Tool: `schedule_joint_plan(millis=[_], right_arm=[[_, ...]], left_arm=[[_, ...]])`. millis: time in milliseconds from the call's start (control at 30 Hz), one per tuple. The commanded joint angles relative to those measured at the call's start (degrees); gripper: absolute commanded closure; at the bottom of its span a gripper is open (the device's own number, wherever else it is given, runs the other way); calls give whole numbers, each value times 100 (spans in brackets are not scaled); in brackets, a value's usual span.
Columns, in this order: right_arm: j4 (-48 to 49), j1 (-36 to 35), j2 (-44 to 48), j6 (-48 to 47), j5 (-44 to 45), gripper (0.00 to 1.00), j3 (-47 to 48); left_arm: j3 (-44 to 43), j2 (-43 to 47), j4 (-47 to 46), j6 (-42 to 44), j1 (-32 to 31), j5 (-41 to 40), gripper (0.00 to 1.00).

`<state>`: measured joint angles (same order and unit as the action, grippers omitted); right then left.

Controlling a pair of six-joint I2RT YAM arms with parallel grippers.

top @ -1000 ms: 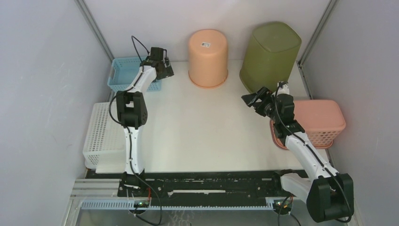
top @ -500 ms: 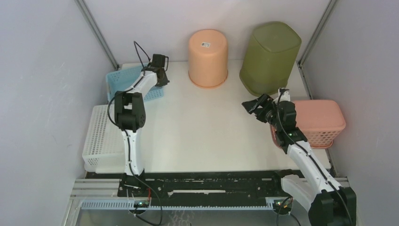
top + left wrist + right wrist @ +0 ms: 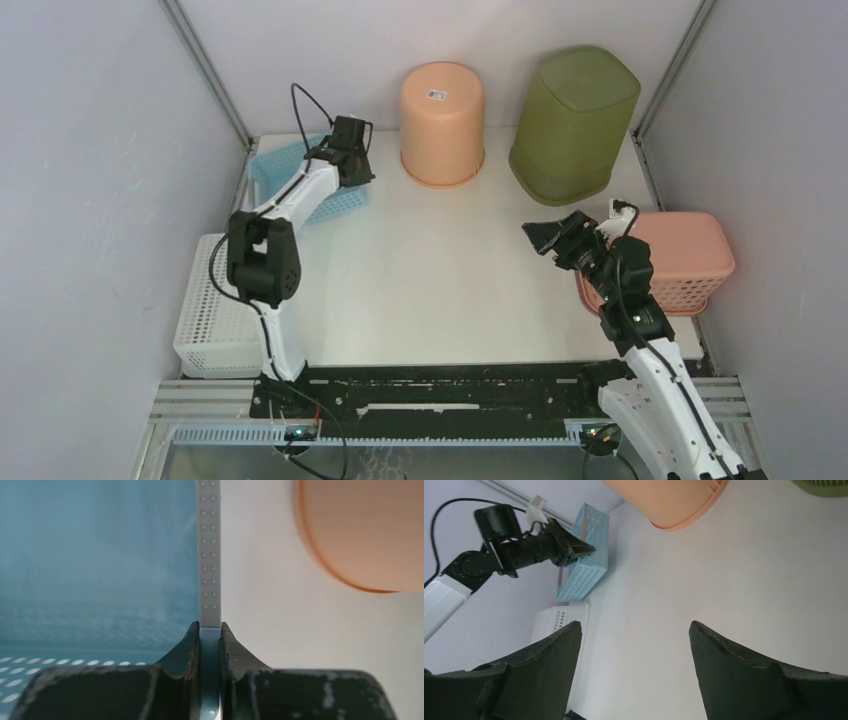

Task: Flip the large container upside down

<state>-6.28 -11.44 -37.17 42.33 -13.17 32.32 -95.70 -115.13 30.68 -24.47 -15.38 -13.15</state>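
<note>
A blue perforated container [image 3: 272, 168] stands at the table's far left, tilted, with one side raised. My left gripper [image 3: 350, 165] is shut on its right rim. In the left wrist view the dotted rim strip [image 3: 209, 555] runs straight between my clamped fingers, with the left gripper [image 3: 210, 630] pinching it and the blue inside [image 3: 95, 555] to the left. The right wrist view shows the same blue container [image 3: 586, 555] from afar. My right gripper [image 3: 535, 232] hovers open over the table's right side, with nothing between its fingers [image 3: 559, 650].
An orange bin [image 3: 442, 120] and a bigger olive bin [image 3: 575, 120] stand mouth down at the back. A pink basket [image 3: 690, 255] lies inverted at the right edge, close behind my right arm. A white basket [image 3: 210, 310] sits on the table's left side.
My left gripper went from open to shut on the blue container's rim and pulled it rightward, tilting it. The right arm drew back towards the near right.
</note>
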Motion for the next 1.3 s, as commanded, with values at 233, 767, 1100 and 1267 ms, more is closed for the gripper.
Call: schedule_joint_plan(millis=[233,767,1100,1267], right_arm=[[-930,-42,918,-145,225,13,382],[-1586,-25,1332,-323,368,13,838],[-2129,60,1532,-610,502,13,1270],[-2499,156,1649,-770,535,12,1662]], left_arm=[[-103,2060,-385,-94,33,811,100],[1680,4096,-2233,-1876,-127,3634,100],[2840,4626,-4526,-3640,-809,4345,100],[3962,4286,-7875,-6052,-1098,4504,100]])
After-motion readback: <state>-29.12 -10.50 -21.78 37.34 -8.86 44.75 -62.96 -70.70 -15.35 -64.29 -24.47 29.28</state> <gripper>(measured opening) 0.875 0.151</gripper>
